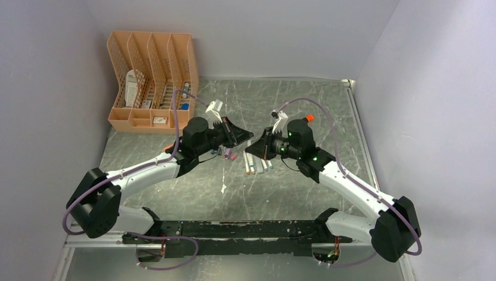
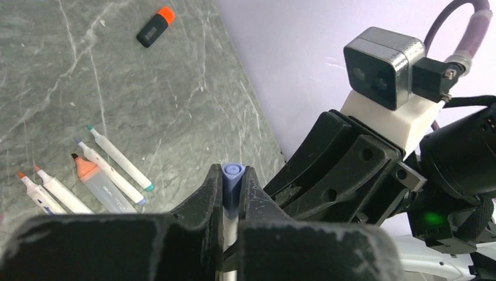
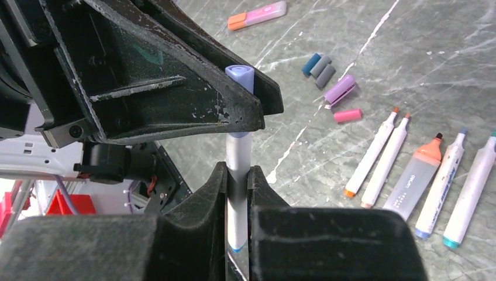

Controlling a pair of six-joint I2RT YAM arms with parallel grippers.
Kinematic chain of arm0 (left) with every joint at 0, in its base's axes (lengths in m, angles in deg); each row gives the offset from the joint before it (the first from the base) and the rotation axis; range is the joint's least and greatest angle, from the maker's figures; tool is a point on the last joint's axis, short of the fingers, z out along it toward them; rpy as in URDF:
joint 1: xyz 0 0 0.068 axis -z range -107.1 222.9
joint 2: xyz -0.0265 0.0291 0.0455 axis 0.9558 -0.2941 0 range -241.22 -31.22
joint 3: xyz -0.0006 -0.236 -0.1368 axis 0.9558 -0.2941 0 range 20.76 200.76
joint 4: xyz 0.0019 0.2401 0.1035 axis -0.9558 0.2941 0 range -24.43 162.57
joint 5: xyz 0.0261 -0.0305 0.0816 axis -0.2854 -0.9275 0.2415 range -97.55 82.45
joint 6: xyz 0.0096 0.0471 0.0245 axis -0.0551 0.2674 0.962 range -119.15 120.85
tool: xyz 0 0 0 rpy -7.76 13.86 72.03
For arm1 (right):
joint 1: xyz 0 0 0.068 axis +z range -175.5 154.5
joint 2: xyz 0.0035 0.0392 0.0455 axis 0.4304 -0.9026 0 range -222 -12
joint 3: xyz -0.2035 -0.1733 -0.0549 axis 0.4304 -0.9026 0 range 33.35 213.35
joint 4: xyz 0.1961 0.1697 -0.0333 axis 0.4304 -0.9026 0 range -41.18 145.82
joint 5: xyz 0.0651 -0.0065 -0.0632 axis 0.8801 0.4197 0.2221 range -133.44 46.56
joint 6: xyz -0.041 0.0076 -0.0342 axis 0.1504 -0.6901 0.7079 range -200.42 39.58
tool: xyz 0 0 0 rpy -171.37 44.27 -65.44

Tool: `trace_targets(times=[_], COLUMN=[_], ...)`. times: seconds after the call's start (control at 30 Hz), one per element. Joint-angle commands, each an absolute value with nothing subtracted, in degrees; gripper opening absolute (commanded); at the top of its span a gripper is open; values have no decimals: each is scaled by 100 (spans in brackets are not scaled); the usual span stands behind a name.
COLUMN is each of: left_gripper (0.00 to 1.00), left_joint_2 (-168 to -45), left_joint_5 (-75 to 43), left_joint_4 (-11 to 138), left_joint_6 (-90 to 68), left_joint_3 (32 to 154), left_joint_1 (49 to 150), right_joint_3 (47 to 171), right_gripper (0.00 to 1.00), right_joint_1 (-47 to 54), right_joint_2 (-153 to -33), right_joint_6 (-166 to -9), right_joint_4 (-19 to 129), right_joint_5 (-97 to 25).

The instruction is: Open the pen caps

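Right wrist: 5 loose caps (image 3: 326,75); left tool (image 3: 245,102) clamps blue cap (image 3: 240,76), right tool (image 3: 238,175) barrel (image 3: 237,153).

**Top external:** fixed high behind the arm bases, facing down and forward. Distant, with the whole table (image 1: 292,193) in frame and the file rack (image 1: 152,82) at upper left.

**Left wrist:** mounted behind the left gripper (image 2: 233,177), sighting along its fingers, very near. Table at upper left, the other arm's wrist camera (image 2: 383,67) at upper right.

**Right wrist:** behind the right gripper (image 3: 238,174), equally near. Table at right.

**Shared:** lilac cap (image 2: 233,170) on its pen barrel (image 3: 238,149) in both wrist views. Row of uncapped pens (image 1: 257,165) in all three.
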State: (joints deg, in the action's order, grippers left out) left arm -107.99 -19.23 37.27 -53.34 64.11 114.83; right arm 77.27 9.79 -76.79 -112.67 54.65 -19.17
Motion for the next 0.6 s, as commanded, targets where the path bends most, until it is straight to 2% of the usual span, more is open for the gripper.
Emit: trace_targets(times=[0.0,0.2,0.33,0.47,0.57], left_gripper=[7,7,7,7,7], left_joint_2=[-10970,-11515,-11598,-11270,-10815], left_joint_5=[-1680,-1965,-2071,-2137,-2122], left_joint_4=[3649,3844,4413,5362,5956], left_joint_6=[-4876,-4618,-4332,-4064,-3997], left_joint_3=[7143,8082,8469,8289,7828], left_joint_1=[11180,10071,9725,9724,9726], right_joint_3=[7216,6441,6317,7206,7738], right_gripper=[0,0,0,0,0], right_joint_1=[1337,2061,2109,1950,1309], right_joint_2=[-7284,-6454,-6045,-6653,-7511], right_joint_6=[-11424,-12012,-12075,-11328,-10705], right_joint_4=[5252,5077,4676,3550,3167], right_joint_5=[-1729,-2135,-2455,-3498,-3982])
